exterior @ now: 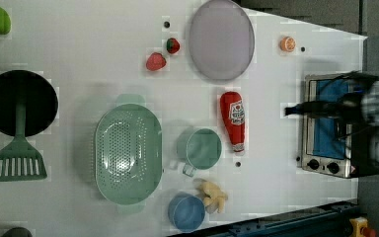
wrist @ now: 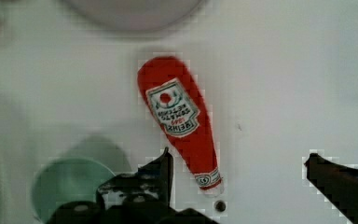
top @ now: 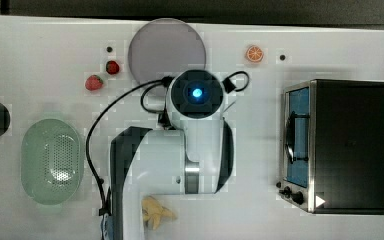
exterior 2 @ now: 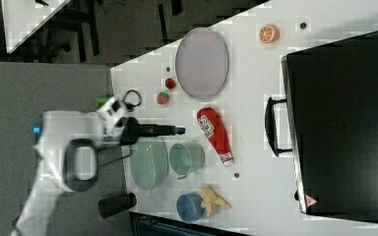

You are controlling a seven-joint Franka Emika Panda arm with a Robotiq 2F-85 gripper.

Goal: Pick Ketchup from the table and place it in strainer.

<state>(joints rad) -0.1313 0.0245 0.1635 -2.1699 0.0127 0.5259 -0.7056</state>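
The gripper [wrist: 237, 163] has its fingers spread wide and nothing between them, hanging over the table [wrist: 289, 84] with the Ketchup [wrist: 179, 116] bottle lying flat right under it, cap end nearest the fingertips. Just past that is the little green cup [wrist: 67, 186]. Farther off are the strainer [exterior: 128, 154], sitting empty, and the grey plate [exterior: 221, 39].

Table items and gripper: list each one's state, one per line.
Ketchup: lying flat on the table, not gripped.
strainer: upright, nothing in it.
gripper: open, above the Ketchup's cap end, holding nothing.
green cup: upright, empty, beside the strainer.
blue cup: upright.
grey plate: flat, bare.
toaster oven: door closed.
spatula: handle resting across the black pan.
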